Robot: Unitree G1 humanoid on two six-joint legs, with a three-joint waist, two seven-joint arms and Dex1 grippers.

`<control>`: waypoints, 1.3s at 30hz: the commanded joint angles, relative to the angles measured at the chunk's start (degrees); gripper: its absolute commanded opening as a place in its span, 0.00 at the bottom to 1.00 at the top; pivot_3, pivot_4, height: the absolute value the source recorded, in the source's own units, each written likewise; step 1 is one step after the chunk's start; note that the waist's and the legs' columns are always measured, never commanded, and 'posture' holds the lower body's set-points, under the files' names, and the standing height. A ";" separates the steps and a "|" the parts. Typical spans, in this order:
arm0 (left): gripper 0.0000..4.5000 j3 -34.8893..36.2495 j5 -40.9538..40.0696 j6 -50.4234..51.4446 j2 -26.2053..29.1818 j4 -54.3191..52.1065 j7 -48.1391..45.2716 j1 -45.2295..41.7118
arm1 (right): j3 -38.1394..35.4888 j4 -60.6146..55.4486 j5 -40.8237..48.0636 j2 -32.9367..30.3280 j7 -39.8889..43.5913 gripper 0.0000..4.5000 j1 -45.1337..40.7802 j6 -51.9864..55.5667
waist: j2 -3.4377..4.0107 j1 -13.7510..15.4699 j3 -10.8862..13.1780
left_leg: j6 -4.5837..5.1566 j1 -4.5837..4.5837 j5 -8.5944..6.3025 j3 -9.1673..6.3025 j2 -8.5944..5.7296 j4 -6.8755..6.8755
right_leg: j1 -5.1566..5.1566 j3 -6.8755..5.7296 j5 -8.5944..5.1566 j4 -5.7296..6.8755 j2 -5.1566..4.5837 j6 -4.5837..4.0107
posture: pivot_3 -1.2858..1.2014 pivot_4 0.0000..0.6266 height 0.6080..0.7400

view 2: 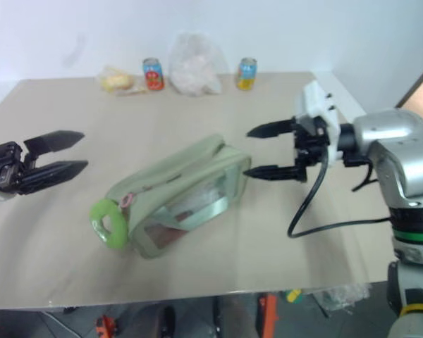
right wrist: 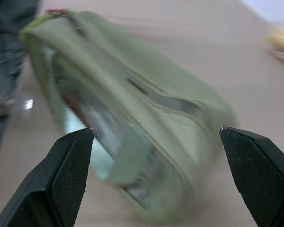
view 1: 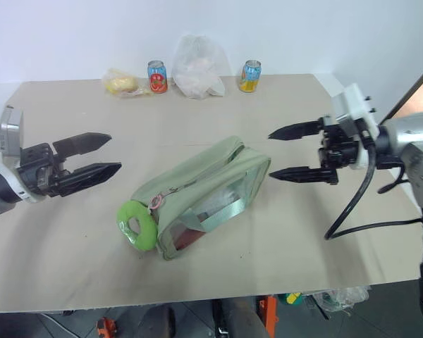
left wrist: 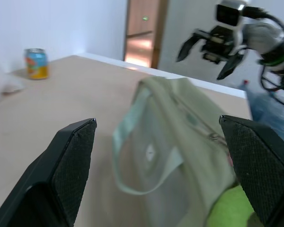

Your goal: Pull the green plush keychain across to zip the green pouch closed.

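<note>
The pale sage-green pouch [view 1: 210, 191] lies on the beige table [view 1: 70, 239], its clear front panel facing the near edge with red contents showing through. The lime-green plush keychain [view 1: 137, 224] hangs by a pink clasp at the pouch's left end and rests on the table. My left gripper [view 1: 102, 155] hovers open to the left of the pouch, above the table, pointing toward it. My right gripper [view 1: 282, 153] hovers open just off the pouch's right end, fingers pointing left. Neither touches the pouch. The pouch [right wrist: 132, 118] lies ahead of the right fingers in the right wrist view.
Along the far edge of the table stand a red can [view 1: 157, 77], a white plastic bag [view 1: 197, 67], a blue-and-orange can [view 1: 250, 76] and a yellowish wrapped item [view 1: 121, 83]. A black cable [view 1: 352, 204] loops below my right wrist.
</note>
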 commanded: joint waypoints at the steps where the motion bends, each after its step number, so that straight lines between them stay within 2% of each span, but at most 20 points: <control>1: 0.96 -0.04 -1.81 -0.55 0.68 -2.95 -0.48 -2.10 | 3.85 4.30 -4.57 1.87 4.01 0.98 -4.99 -4.13 | -0.01 0.08 0.00 | -0.01 0.00 0.00 0.01 0.00 0.01 | 0.00 0.00 0.00 0.00 0.00 0.00 | 0.52 0.24 1.00; 5: 0.96 0.75 -3.00 -0.89 -0.36 -4.74 0.49 -1.57 | 8.40 9.85 -10.34 4.31 7.17 0.98 -7.20 -9.48 | -0.01 0.15 0.00 | -0.01 -0.01 0.00 0.04 -0.03 0.06 | 0.01 0.01 0.05 0.00 -0.03 -0.01 | 0.52 0.24 1.00; 6: 0.98 0.99 -3.13 -0.98 -0.54 -5.10 0.65 -1.13 | 8.71 10.40 -10.68 4.52 8.00 0.93 -7.23 -10.04 | 0.00 0.18 0.00 | -0.01 0.00 0.00 0.04 -0.03 0.05 | 0.01 0.01 0.08 0.01 -0.05 -0.07 | 0.52 0.24 1.00; 18: 1.00 2.20 -4.28 -2.82 -3.20 -6.69 3.44 2.50 | 8.54 13.45 -11.82 5.43 10.38 0.03 -5.52 -13.19 | -0.01 0.22 0.00 | -0.09 -0.02 0.04 0.02 -0.05 0.09 | 0.01 -0.02 0.13 0.06 -0.12 -0.15 | 0.52 0.24 1.00; 19: 1.00 2.23 -4.39 -2.98 -3.47 -6.53 3.80 2.55 | 8.52 13.37 -11.83 5.34 10.45 0.00 -5.33 -13.24 | -0.01 0.22 0.00 | -0.11 -0.02 0.05 0.02 -0.06 0.09 | 0.01 -0.02 0.14 0.06 -0.11 -0.17 | 0.52 0.24 1.00; 27: 1.00 7.52 -8.19 -2.83 -4.40 -2.13 6.50 2.70 | 5.15 13.00 -13.01 2.70 6.09 0.00 -5.55 -12.38 | -0.01 0.22 0.00 | -0.27 0.03 0.15 0.00 -0.01 0.11 | 0.02 -0.04 0.23 0.09 0.01 -0.26 | 0.52 0.24 1.00; 32: 1.00 10.08 -11.08 -2.39 -4.91 -1.50 9.34 2.55 | 1.97 5.04 -9.64 -0.50 4.74 0.00 -4.92 -4.28 | 0.00 0.31 0.00 | -0.31 0.01 0.17 -0.01 -0.03 0.11 | 0.02 -0.13 0.24 0.10 -0.02 -0.25 | 0.52 0.24 1.00; 39: 1.00 9.48 -11.67 -2.94 -6.08 -2.35 11.31 4.11 | -0.02 -7.31 -7.79 -1.11 -1.58 0.00 2.99 4.27 | -0.02 0.16 -0.01 | -0.32 0.03 0.16 0.01 0.01 0.11 | 0.02 -0.01 0.24 0.10 0.02 -0.24 | 0.52 0.24 1.00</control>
